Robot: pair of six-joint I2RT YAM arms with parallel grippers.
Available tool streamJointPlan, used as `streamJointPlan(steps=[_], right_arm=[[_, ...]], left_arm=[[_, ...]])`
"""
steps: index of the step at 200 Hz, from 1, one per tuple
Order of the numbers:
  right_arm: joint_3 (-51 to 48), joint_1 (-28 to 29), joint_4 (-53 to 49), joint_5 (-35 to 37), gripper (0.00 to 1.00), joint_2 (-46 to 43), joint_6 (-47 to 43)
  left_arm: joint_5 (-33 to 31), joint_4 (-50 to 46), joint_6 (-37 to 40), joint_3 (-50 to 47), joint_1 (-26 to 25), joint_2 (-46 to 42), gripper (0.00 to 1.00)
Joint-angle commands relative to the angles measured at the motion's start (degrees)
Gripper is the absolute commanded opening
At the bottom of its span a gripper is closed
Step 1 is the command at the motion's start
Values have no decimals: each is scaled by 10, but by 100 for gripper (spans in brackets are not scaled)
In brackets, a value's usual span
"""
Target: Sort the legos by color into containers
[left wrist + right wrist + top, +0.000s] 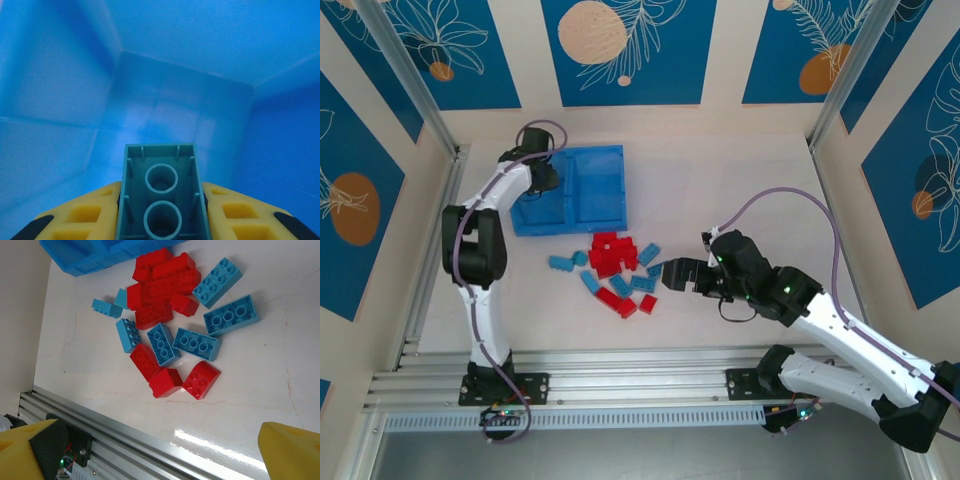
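- Top external: fixed high above and behind both arm bases. It looks down and forward across the whole table [750, 200] to the patterned back wall, so objects appear small.
- Left wrist: extremely close, inside the blue tray [175, 100], facing its floor and walls. A teal brick [161, 200] sits between the left fingers [85, 217] at the bottom edge.
- Right wrist: fairly near the tabletop, looking down on the brick pile [175, 330]. The right fingertips [292, 452] sit at the bottom corners.
- Shared: the overhead and right wrist views both take in the pile and the tray's near edge. The overhead and left wrist views share the tray.
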Motion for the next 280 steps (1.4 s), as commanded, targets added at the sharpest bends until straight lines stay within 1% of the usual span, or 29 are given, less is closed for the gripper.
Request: streamJointPlan(steps=[1,24,41,47,57,72,94,108,116,135,146,162,171,190,204,219,237,255,270,280], right_arm=[[-1,5,-18,13,99,-12,14],[5,4,-19,15,99,-13,14],[8,5,-13,25,99,-11,9],[10,4,-11,29,99,-8,6],[14,5,-8,35,99,-2,0],[23,5,-7,46,99,15,-10],[39,8,-5,53,100,55,-24],[42,13,9,50,100,85,-34],[42,16,20,47,99,106,-38],[47,25,34,41,99,168,-39],[49,33,40,40,99,205,-38],[48,44,47,47,99,259,-27],[49,48,45,56,98,288,-2],[48,52,43,62,94,335,80],[53,56,42,57,89,361,146],[62,64,40,61,87,388,186],[72,69,32,73,81,412,224],[73,70,45,65,73,432,246],[77,72,49,62,69,444,255],[81,76,51,68,68,451,258]], left_arm=[[27,-34,-6,31,5,14,38],[32,-37,-10,28,6,0,43],[40,-28,-14,12,5,-37,54],[44,-23,-17,3,6,-54,56],[52,-11,-21,-17,5,-92,58],[62,3,-28,-57,2,-157,58],[77,30,-37,-150,-13,-293,58],[76,42,-28,-215,-44,-388,57],[70,43,-15,-245,-73,-438,57],[43,28,41,-293,-169,-534,56],[56,6,74,-310,-216,-571,56],[91,-35,120,-327,-266,-609,58],[98,-61,145,-336,-292,-626,62],[101,-88,189,-365,-335,-665,76],[120,-91,229,-394,-342,-691,88],[136,-86,273,-423,-344,-707,99],[152,-65,305,-457,-345,-719,100],[159,-34,318,-487,-346,-731,100],[162,-32,330,-497,-346,-738,100],[149,-40,334,-498,-346,-742,100]])
